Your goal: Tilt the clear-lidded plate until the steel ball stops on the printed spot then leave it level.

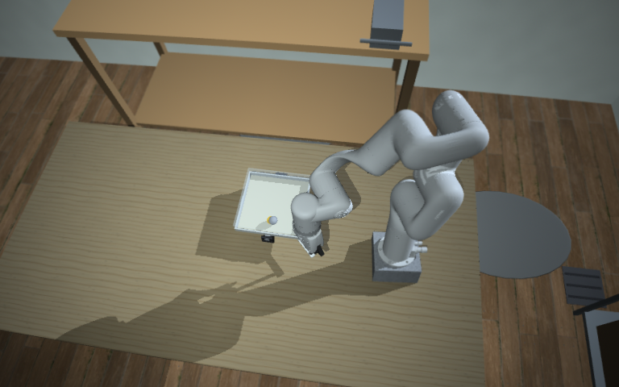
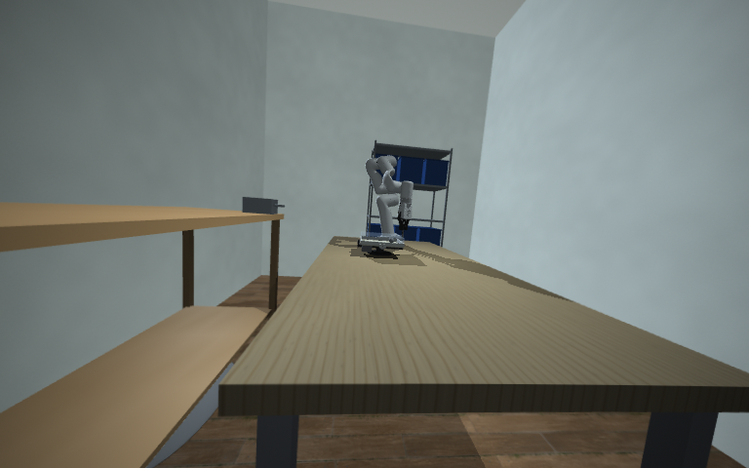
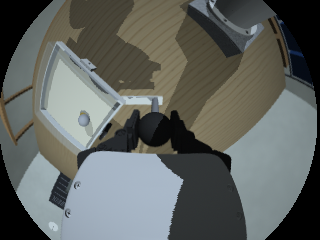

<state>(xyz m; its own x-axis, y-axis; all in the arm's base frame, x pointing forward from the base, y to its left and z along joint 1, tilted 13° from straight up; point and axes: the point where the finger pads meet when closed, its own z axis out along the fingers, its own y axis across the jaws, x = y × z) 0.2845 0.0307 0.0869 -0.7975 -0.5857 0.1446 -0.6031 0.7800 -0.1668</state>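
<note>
The square white plate (image 1: 273, 202) with a clear lid sits on the table on a dark support (image 1: 267, 238). The steel ball (image 1: 272, 219) lies near the plate's front edge, partly over the small orange printed spot (image 1: 269, 218). It also shows in the wrist view (image 3: 84, 119). My gripper (image 1: 315, 248) is at the plate's front right corner. In the wrist view my gripper (image 3: 155, 119) is shut on a black round knob (image 3: 155, 130) that a thin grey arm (image 3: 143, 100) joins to the plate's corner. In the exterior view the plate (image 2: 380, 241) looks close to level.
My arm's base (image 1: 396, 264) stands on the table right of the plate. A wooden two-level bench (image 1: 255, 68) with a grey box (image 1: 387, 20) stands behind the table. A blue shelf rack (image 2: 411, 187) is behind the arm. A grey disc (image 1: 520, 235) lies on the floor.
</note>
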